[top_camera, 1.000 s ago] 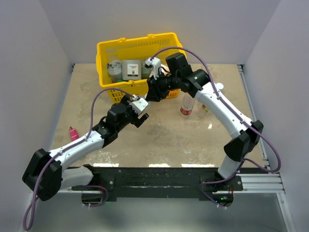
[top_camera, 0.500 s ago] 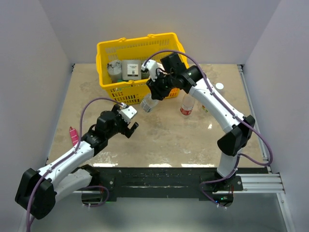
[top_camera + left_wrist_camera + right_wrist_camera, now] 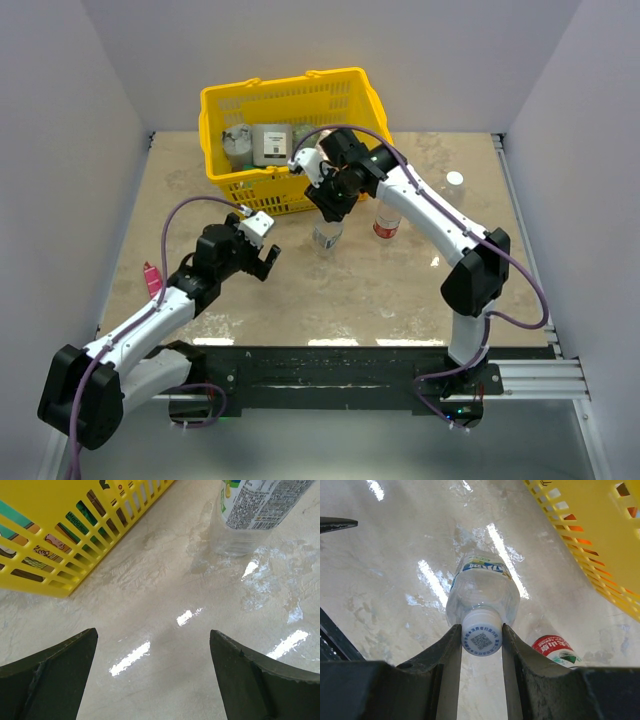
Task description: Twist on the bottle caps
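Right claw (image 3: 481, 629) clamped on white cap (image 3: 481, 641) of clear bluish-labelled bottle (image 3: 482, 587), now upright on surface (image 3: 395, 535); left claw (image 3: 153, 636) apart, backed off.

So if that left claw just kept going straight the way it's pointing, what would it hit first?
Most likely the bare table, in the gap between the yellow basket and the bottle. The left gripper is open and empty; exact depth is hard to judge.

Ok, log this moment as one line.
left end effector: open, empty; right end effector: shut on white cap; short bottle: upright beside yellow basket
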You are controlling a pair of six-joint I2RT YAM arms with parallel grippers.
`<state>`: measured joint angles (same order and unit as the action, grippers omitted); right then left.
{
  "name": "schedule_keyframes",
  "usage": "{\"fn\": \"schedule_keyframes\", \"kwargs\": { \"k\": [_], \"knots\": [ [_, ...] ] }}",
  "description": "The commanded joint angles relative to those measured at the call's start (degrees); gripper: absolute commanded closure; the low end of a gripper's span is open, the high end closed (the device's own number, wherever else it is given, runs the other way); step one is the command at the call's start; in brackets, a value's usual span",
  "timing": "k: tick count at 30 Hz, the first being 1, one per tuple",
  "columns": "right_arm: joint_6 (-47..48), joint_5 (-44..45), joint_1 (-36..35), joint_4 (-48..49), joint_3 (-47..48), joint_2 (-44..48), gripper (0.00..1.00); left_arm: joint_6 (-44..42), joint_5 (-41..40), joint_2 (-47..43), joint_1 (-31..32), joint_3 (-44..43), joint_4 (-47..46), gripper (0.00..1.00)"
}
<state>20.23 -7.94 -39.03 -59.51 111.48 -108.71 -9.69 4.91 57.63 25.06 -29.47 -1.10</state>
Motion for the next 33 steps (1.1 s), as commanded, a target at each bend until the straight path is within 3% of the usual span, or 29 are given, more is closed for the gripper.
{"fn": "schedule_keyframes", "kwargs": {
  "k": [1, 3, 4, 7, 8, 9, 15, 17, 24, 33],
  "knots": [
    [1.2, 1.7, -0.9, 0.1, -0.2, -0.5, 0.95, 1.3, 1.4, -0.7, -0.8, -1.7, -2.4, 0.00],
    [0.9, 1.9, -1.1, 0.4, 0.0, -0.8, 0.78, 1.3, 1.4, -0.7, -0.8, -1.7, -2.4, 0.00],
    [0.6, 2.0, -1.1, 0.7, 0.1, -0.8, 0.62, 1.3, 1.4, -0.6, -0.8, -1.7, -2.4, 0.00],
    [0.3, 1.9, -1.1, 1.1, 0.8, -1.0, 0.42, 1.3, 1.7, -0.3, -0.8, -1.8, -2.4, 0.00],
    [0.2, 2.1, -1.1, 1.1, 1.2, -0.9, 0.20, 1.3, 1.8, -0.3, -0.8, -1.8, -2.5, 0.00],
    [0.2, 2.2, -1.2, 1.3, 1.3, -0.8, 0.15, 1.3, 2.0, -0.1, -0.9, -1.9, -2.6, 0.00],
    [0.3, 2.5, -1.2, 2.1, 1.8, 0.2, 0.09, 1.3, 2.6, 0.0, -0.9, -1.6, -3.6, 0.00],
    [0.3, 1.5, -1.1, 2.1, 2.9, 0.6, 0.02, 1.5, 2.7, 0.0, -0.9, -1.8, -3.6, 0.00],
    [-6.7, 7.7, -1.2, 3.0, 11.5, 3.9, 0.01, 0.3, 1.8, -0.6, -0.9, -4.4, -1.4, 0.00],
    [-10.6, 9.1, -1.2, 10.2, -4.8, 16.2, 0.01, -0.2, 2.2, 0.6, -1.4, -10.2, -1.3, 0.00]
  ]
}}
